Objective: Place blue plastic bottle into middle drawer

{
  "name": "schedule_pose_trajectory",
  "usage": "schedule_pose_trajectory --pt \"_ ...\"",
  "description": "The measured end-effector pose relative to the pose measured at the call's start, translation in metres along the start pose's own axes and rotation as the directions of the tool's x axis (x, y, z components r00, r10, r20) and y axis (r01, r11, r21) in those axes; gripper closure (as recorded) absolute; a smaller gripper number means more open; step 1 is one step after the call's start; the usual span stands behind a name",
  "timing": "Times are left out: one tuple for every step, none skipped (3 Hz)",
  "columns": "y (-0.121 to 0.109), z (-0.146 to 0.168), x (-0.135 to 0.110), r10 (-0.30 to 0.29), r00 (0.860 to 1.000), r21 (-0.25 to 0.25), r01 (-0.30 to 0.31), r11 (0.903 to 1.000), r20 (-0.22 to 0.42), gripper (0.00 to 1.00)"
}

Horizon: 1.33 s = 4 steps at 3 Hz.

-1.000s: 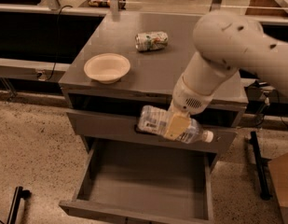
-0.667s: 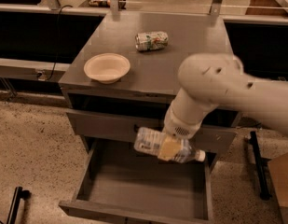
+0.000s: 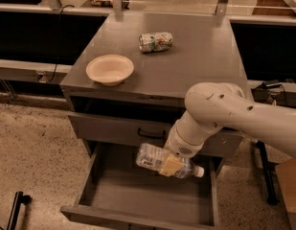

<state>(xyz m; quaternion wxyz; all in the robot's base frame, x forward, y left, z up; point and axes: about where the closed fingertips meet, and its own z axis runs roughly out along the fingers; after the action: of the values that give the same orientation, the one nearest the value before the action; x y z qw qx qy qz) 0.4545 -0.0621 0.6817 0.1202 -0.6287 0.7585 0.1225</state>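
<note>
Camera view — claw (image 3: 172, 166) holds bottle (image 3: 149, 157) above drawer (image 3: 130, 198).

Speckled beige floor (image 3: 32, 143) lies left and near. A grey cabinet (image 3: 200, 61) stands centre, dark counters (image 3: 23, 37) far behind. The gripper (image 3: 170, 166) hangs before the cabinet's front, clasping the bottle (image 3: 150, 156).

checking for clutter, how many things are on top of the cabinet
2: a bowl front left, a crushed can further back. The gripper holds the blue plastic bottle over the open middle drawer.
</note>
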Motion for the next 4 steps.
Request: schedule_pose_trajectory --pt "-0.006 0.064 0.017 0.04 0.994 -0.035 -0.036 0.9987 0.102 1.0" --pt "-0.012 0.121 0.027 0.06 0.99 -0.062 -0.053 0.9967 0.129 1.0" --pt "-0.012 0.168 0.043 0.09 0.991 -0.072 -0.083 0.994 0.104 1.0" --pt "-0.013 0.205 0.065 0.127 0.988 -0.065 -0.122 0.9905 0.09 1.0"
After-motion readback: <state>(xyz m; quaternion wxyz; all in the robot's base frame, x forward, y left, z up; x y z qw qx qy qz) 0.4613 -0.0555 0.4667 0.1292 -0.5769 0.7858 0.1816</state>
